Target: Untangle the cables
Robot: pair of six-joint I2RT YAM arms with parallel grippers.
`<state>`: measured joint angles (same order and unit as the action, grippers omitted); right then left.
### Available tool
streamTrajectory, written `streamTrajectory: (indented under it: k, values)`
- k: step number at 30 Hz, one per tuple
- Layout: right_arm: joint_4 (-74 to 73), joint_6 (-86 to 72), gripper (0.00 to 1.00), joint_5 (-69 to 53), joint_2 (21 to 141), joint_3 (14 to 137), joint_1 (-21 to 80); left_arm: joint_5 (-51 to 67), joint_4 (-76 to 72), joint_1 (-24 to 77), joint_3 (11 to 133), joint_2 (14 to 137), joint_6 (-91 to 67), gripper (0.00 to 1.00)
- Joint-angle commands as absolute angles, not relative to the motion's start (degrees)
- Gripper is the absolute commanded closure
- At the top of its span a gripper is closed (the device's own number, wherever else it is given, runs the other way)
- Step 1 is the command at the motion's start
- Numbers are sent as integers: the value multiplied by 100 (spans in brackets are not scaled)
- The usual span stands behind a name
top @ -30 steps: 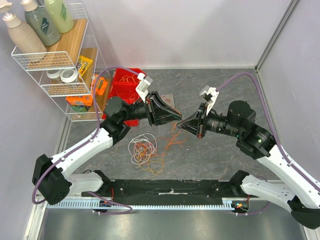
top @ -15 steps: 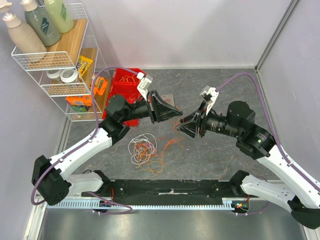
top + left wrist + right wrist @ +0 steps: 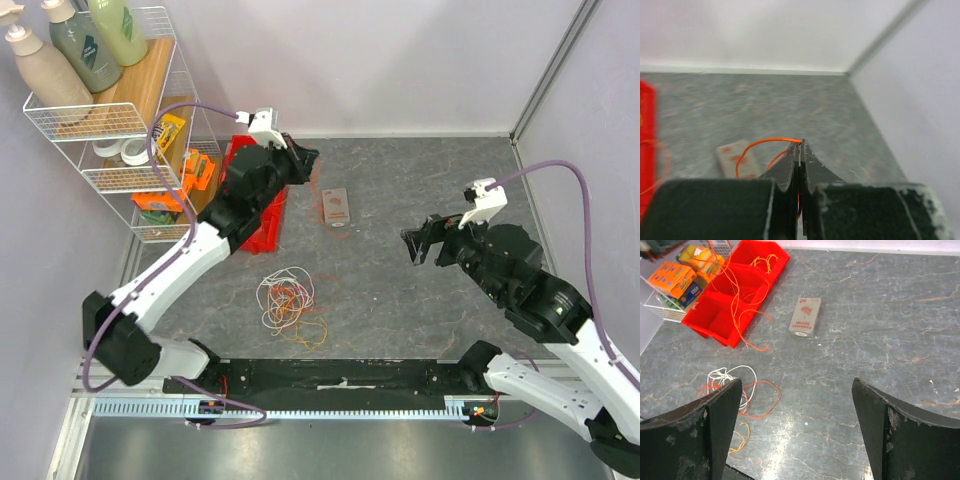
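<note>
A tangle of white, orange and pink-red cables (image 3: pixel 285 300) lies on the grey table in front of the arm bases, also in the right wrist view as the cables (image 3: pixel 735 390). My left gripper (image 3: pixel 303 160) is raised over the red bin (image 3: pixel 270 215) and shut on one orange cable (image 3: pixel 760 144), pinched at its tips (image 3: pixel 801 143). That orange cable (image 3: pixel 735 305) hangs down across the bin to the table. My right gripper (image 3: pixel 420 245) hovers right of centre, open and holding nothing (image 3: pixel 796 385).
The red bin (image 3: pixel 715 315) has compartments, and a yellow cable (image 3: pixel 765 261) lies in its far one. A small flat box (image 3: pixel 336 207) lies mid-table. A white wire rack (image 3: pixel 120 120) with bottles and packets stands at the left wall. Walls close the back and right.
The right gripper opened, let go of the orange cable and drew back to the right. The left gripper shut on the cable and swung back and left over the red bin.
</note>
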<state>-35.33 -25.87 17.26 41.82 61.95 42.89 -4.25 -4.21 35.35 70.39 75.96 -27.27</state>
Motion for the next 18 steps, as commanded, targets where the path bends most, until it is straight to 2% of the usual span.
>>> streamTrajectory:
  k: [1, 9, 18]
  values:
    - [-3718, -2628, 2, 2189, 4052, 6153, 4289, -1643, -290, 3042, 7513, 8348, -2838, 98]
    - [-3762, -2751, 2, 2074, 4034, 6047, 4289, -2364, 272, 2347, 8393, 9378, -3190, 98]
    - [-3735, -2786, 2, 2074, 4157, 6003, 4289, -3277, 19, 2022, 8332, 9632, -2884, 98]
